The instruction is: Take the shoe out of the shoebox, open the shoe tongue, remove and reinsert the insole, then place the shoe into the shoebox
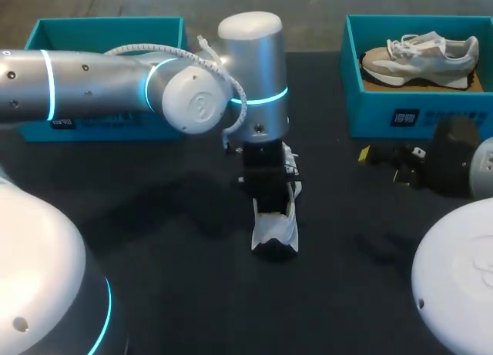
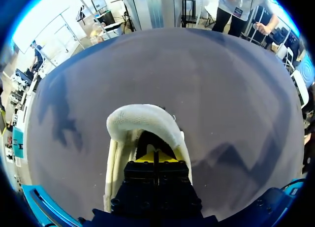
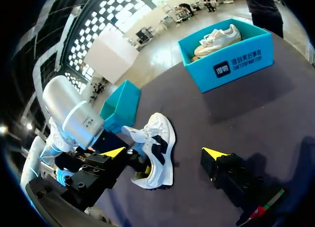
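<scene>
A white shoe with dark panels [image 1: 276,226] lies on the black table near the middle. My left arm comes across from the left, and its gripper [image 1: 269,207] points down into the shoe's opening. In the left wrist view the yellow tips [image 2: 155,159] are pressed together inside the shoe, just behind its rounded white rim [image 2: 142,119]. Whether something thin is pinched between them is hidden. My right gripper [image 1: 382,165] is raised at the right, open and empty. In its own view the fingers [image 3: 164,153] stand wide apart with the shoe [image 3: 160,138] ahead of them.
A teal shoebox [image 1: 385,112] at the back right holds a beige sneaker [image 1: 420,51]. A second teal box [image 1: 100,31] stands at the back left, behind my left arm. Bare black tabletop lies in front of the shoe.
</scene>
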{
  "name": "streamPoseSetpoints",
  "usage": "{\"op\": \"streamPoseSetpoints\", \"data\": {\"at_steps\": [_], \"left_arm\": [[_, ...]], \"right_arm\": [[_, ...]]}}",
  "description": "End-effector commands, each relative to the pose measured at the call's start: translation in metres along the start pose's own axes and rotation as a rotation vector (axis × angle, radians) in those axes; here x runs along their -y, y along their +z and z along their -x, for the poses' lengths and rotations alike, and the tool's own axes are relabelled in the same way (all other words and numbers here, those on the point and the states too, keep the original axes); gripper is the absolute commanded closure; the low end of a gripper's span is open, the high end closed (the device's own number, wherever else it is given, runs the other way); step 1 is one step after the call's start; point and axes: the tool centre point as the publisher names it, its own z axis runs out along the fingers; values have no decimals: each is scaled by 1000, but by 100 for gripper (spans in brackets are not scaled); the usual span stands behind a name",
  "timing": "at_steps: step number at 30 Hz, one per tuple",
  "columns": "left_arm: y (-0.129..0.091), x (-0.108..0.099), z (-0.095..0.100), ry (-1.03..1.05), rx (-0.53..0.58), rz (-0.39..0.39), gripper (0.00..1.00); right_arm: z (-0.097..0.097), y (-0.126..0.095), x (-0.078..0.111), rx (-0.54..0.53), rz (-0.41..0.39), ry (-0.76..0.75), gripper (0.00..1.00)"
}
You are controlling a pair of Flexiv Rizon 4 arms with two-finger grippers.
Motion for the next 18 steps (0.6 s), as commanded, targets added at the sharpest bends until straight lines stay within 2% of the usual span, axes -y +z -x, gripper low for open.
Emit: {"op": "streamPoseSetpoints", "data": {"at_steps": [1,6,8,18], "left_arm": [[12,-5,4,-9,-17,2,100],[13,-6,5,-21,-18,14,100],[13,-7,5,-13,-27,42,100],[-26,-14,0,-16,-27,178,100]], "right_arm": [[4,-2,-1,-10,-412,10,0],[4,-2,-1,-10,-412,10,0],[4,-2,-1,-10,-412,10,0],[4,-2,-1,-10,-412,10,0]]}}
